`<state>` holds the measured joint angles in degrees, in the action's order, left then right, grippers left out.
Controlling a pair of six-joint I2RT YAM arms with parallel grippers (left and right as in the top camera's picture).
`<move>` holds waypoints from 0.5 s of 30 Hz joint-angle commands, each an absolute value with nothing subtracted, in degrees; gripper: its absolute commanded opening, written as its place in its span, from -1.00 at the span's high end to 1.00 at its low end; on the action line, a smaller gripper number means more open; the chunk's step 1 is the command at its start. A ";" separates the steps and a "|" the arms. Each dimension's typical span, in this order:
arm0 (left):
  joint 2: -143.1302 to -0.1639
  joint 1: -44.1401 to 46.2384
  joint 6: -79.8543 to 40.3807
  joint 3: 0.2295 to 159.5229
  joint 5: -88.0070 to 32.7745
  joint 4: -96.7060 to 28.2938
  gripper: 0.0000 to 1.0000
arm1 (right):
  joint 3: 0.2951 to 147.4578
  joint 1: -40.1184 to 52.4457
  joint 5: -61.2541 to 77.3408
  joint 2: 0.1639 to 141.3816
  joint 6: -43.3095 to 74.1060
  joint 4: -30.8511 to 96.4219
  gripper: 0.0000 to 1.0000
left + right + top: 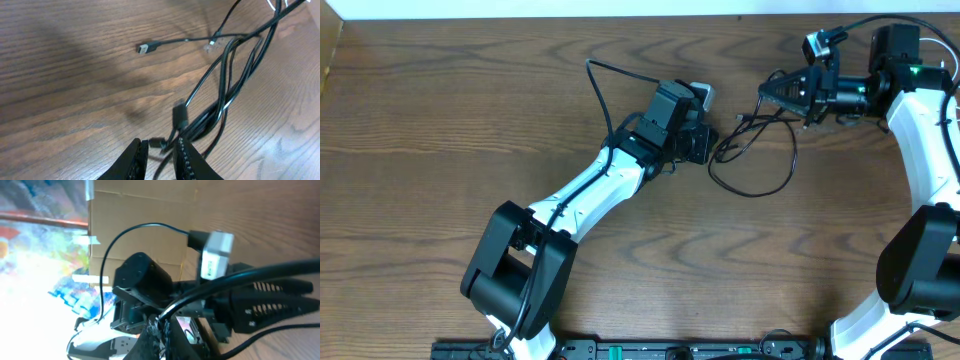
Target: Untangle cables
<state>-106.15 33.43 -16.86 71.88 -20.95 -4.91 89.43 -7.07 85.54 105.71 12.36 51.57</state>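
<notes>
The black cable [200, 126] hangs bunched in the air just right of the left gripper [708, 143], with a slack loop sagging toward the near edge. One of its plugs [145, 48] lies free, a little beyond that gripper's tips. Of the white cable I can make out only a pale sliver [274, 4] on the far side of the bunch.

The left jaws are drawn close together, with several black strands running in between them. The right gripper [767, 96] sits near, facing the left gripper. Its jaws look pressed together, and a black strand comes off their tips.

Only the right arm seems to hold the bunch; if both held it, a straight pull apart would likely cinch the crossings tighter instead of opening them. The left jaws also appear set to take more than one strand; if so, dragging would carry the whole knot along. The free plug could catch in the loop as it slides. With the grippers this near each other, a careless reach risks a knock.
</notes>
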 commanded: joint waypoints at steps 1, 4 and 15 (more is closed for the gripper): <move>-106.52 33.19 -14.96 72.34 -19.81 -6.07 0.54 | 89.95 -9.19 89.52 105.62 17.89 48.18 0.98; -106.52 33.21 -14.50 72.34 -20.16 -6.61 0.46 | 89.95 -11.25 89.47 105.62 19.73 45.04 0.98; -112.40 34.11 -11.20 72.34 -33.50 0.99 0.33 | 89.93 -11.70 89.52 105.62 17.91 45.17 0.98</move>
<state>-109.43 33.87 -12.58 71.92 -26.50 -1.13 89.41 -11.88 87.35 105.71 18.46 45.15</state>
